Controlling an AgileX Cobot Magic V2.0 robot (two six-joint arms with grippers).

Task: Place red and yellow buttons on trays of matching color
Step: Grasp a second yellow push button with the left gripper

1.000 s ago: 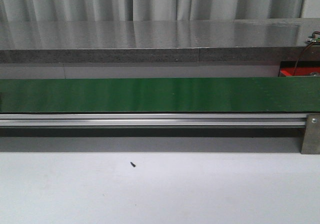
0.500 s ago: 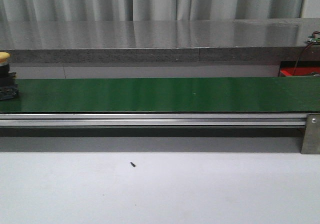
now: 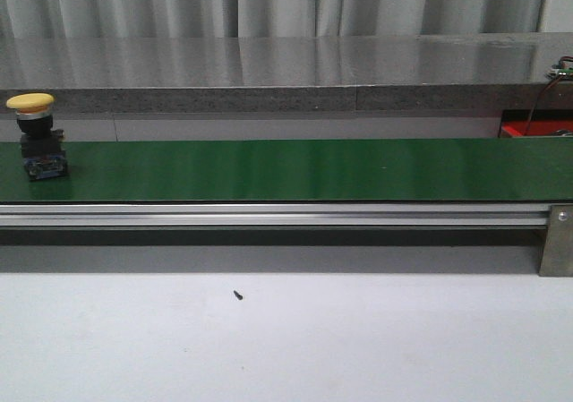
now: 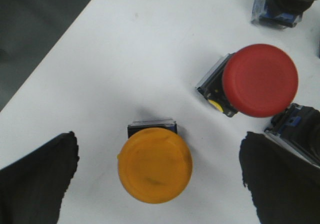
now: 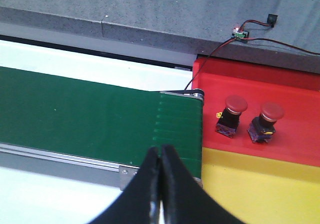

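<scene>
Yellow button rides the belt, far from my right gripper

The yellow mushroom-head button (image 3: 34, 136) stands upright at the green conveyor belt's (image 3: 295, 169) left end; my right gripper (image 5: 160, 184), fingers pressed together, waits at the opposite end beside the red tray (image 5: 300, 99) and yellow tray (image 5: 260, 184); my left gripper (image 4: 160, 179) gapes wide.

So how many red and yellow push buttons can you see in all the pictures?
Red mushroom-top push buttons: 3
Yellow mushroom-top push buttons: 2
Total: 5, plus 2 cut-off buttons, colour hidden.
</scene>
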